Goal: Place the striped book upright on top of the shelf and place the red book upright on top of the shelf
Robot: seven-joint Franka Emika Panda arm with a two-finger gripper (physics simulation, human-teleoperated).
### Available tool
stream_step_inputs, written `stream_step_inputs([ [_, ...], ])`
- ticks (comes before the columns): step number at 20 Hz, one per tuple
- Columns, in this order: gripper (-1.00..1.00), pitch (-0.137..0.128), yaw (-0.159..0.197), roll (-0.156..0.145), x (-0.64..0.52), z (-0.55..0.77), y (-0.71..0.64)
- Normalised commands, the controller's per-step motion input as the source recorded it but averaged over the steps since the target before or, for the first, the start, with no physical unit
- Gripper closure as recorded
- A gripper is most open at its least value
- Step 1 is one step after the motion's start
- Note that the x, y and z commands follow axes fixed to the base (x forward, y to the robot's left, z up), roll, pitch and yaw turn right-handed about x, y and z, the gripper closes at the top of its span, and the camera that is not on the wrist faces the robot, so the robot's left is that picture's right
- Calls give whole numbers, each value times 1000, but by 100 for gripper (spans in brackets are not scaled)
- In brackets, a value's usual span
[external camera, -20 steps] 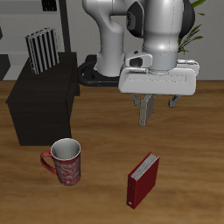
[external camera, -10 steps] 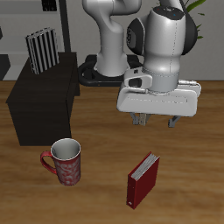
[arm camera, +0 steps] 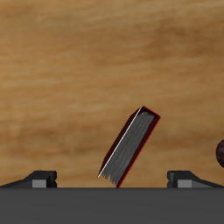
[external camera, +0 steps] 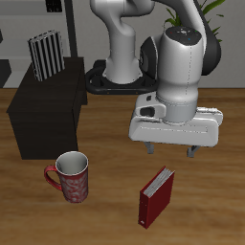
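I am looking down on a wooden bench [external camera: 105, 196] with a warm grain; behind it the room shows part of a grey shelving unit [external camera: 11, 43] and green plant leaves [external camera: 196, 14] at the back. Going left to right in the exterior view: the shelf [external camera: 43, 113], a low dark cabinet, stands toward the back of the bench, and the striped book [external camera: 43, 55] stands upright on its flat top near the back edge. In front of the shelf, toward the bench's front edge, a red patterned mug [external camera: 71, 177] stands upright, apart from the shelf. Next comes the red book [external camera: 156, 196], standing upright on the bench near the front edge, its pale page edges showing; bare wood lies all round it, with clear room between it and the mug. My gripper [external camera: 171, 150] hangs just above and behind the red book, not touching it; the jaws stand wide apart and hold nothing. In the wrist view the red book [arm camera: 129, 145] appears between the two fingertips [arm camera: 41, 178], seen from above against the wood; a dark rounded edge of the mug [arm camera: 219, 151] shows at the frame's border.
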Motion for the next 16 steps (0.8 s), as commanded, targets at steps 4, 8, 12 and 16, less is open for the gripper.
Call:
stream_step_inputs([
  [4,-100,21,-61,-11,131,-207,-103],
  [8,-100,34,-88,26,112,-400,-100],
  [12,-100,34,-62,-26,78,-412,-159],
  [16,-100,48,-70,18,13,-366,-46],
])
